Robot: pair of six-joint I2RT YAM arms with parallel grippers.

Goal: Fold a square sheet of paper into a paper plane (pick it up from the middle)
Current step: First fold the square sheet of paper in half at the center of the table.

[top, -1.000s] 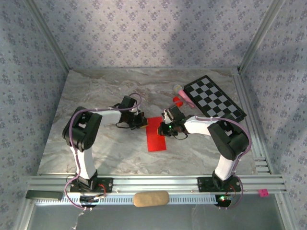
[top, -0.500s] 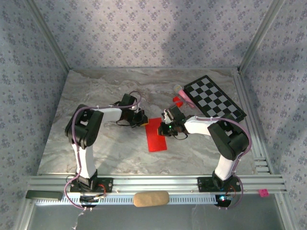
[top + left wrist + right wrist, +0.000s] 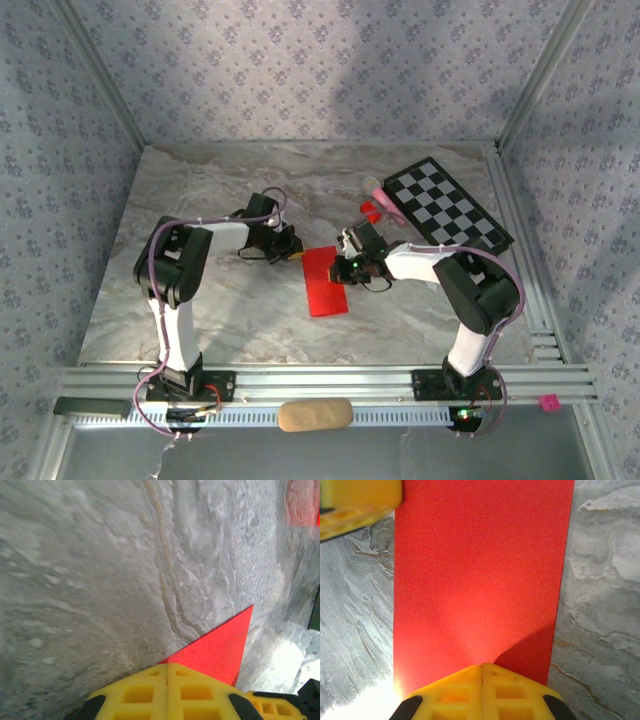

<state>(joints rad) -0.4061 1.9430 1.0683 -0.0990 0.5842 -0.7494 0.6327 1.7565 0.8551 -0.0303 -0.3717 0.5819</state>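
The square sheet of paper [image 3: 325,282] lies on the marble table as a bright red rectangle, longer than wide. My right gripper [image 3: 341,268] is shut, its yellow fingertips [image 3: 482,666] pressed down on the red paper [image 3: 480,570] near its right long edge. My left gripper [image 3: 292,252] is also shut, and its tips [image 3: 167,664] sit at the paper's far left corner [image 3: 220,647], which shows as a red triangle. I cannot tell whether that corner is pinched or just touched. A yellow finger of the left gripper [image 3: 355,505] shows at the top left of the right wrist view.
A black and white checkered board [image 3: 447,205] lies at the back right. A small red block [image 3: 372,212] and a pink object [image 3: 372,184] sit beside it. Metal rails [image 3: 300,385] run along the near edge, with a tan pad [image 3: 314,414] below.
The left arm's wrist has turned and shifted slightly back and to the left at the paper's corner. The right arm and the paper have stayed still.
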